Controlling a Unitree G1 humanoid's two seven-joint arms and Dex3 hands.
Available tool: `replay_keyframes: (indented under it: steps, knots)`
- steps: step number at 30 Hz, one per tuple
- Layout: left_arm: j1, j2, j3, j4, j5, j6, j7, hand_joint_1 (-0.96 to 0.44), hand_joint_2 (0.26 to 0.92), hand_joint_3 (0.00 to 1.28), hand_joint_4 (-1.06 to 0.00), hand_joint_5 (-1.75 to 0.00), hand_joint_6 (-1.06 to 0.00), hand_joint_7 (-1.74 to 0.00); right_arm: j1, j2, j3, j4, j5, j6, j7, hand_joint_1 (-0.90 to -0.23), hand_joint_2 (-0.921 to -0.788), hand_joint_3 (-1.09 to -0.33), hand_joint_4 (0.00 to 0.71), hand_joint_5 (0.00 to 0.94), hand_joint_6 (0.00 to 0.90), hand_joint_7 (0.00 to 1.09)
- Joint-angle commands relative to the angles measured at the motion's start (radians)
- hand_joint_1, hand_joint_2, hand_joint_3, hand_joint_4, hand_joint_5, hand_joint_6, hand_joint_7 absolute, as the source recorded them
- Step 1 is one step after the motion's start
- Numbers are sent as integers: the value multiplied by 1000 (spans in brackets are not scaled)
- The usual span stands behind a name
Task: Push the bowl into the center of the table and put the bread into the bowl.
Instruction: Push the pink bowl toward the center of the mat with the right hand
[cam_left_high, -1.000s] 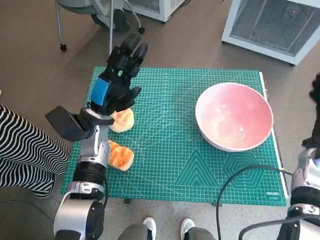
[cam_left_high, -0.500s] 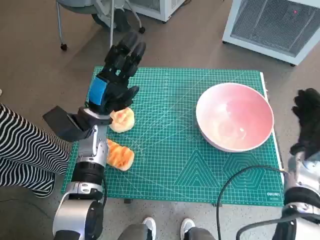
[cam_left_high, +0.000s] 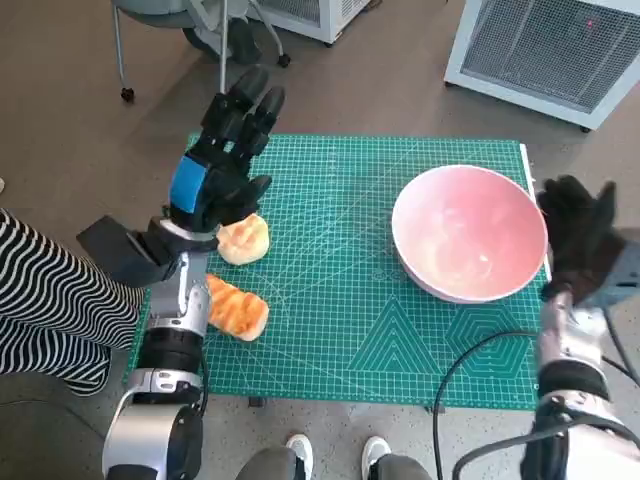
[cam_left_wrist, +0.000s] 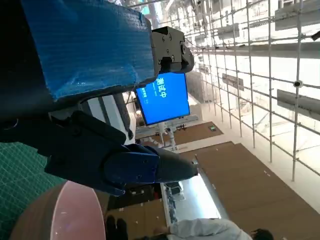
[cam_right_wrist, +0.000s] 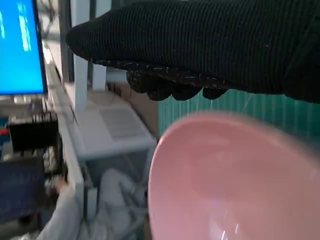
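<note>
The pink bowl (cam_left_high: 468, 232) sits on the right part of the green mat (cam_left_high: 350, 330), also filling the right wrist view (cam_right_wrist: 225, 175) and showing in the left wrist view (cam_left_wrist: 75, 215). My gloved right hand (cam_left_high: 580, 235) is raised just right of the bowl's rim, fingers apart, holding nothing. Two bread pieces lie at the mat's left: a pale bun (cam_left_high: 245, 240) and a toasted orange piece (cam_left_high: 238, 310). My left hand (cam_left_high: 222, 150) hovers above the bun with its fingers stretched out and empty.
A white ventilated unit (cam_left_high: 545, 50) stands beyond the table at upper right. A chair base (cam_left_high: 200, 30) is at upper left. A person's striped leg (cam_left_high: 45, 300) is at the left edge, shoes (cam_left_high: 335, 455) below the table. A black cable (cam_left_high: 470, 370) crosses the mat's front right.
My right hand has come down from the right edge to beside the bowl's rim. My left hand has shifted slightly left and away from the bun. The bowl and breads stay put.
</note>
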Motion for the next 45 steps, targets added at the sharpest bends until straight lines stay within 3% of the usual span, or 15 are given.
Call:
replay_keyframes:
  steps: [1, 10, 19, 34, 45]
  knots:
    - [20, 22, 8, -12, -6, 3, -8, -665, 921, 267, -107, -14, 0, -394, -13, 41, -11, 20, 17, 34, 14, -665, -921, -794, 110, 2, 34, 357]
    - [35, 37, 11, -31, -8, 9, -4, -667, 921, 264, -107, -11, -2, -382, -44, 84, -2, 24, 3, 54, 29, -677, -921, -768, 131, 10, 54, 357]
    - [59, 44, 13, -56, -4, 5, 9, -669, 921, 261, -111, -10, -7, -372, -57, 132, -10, 22, 14, 53, 51, -695, -921, -774, 133, 8, 52, 348]
    - [85, 51, 10, -81, 8, -5, 31, -662, 921, 267, -113, -7, -21, -349, -80, 204, -17, 27, 16, 63, 54, -658, -921, -817, 113, 0, 44, 337]
    - [90, 50, 9, -77, 10, -9, 39, -653, 921, 267, -114, -5, -27, -331, -84, 228, -19, 27, 11, 82, 69, -652, -921, -793, 103, 0, 33, 319]
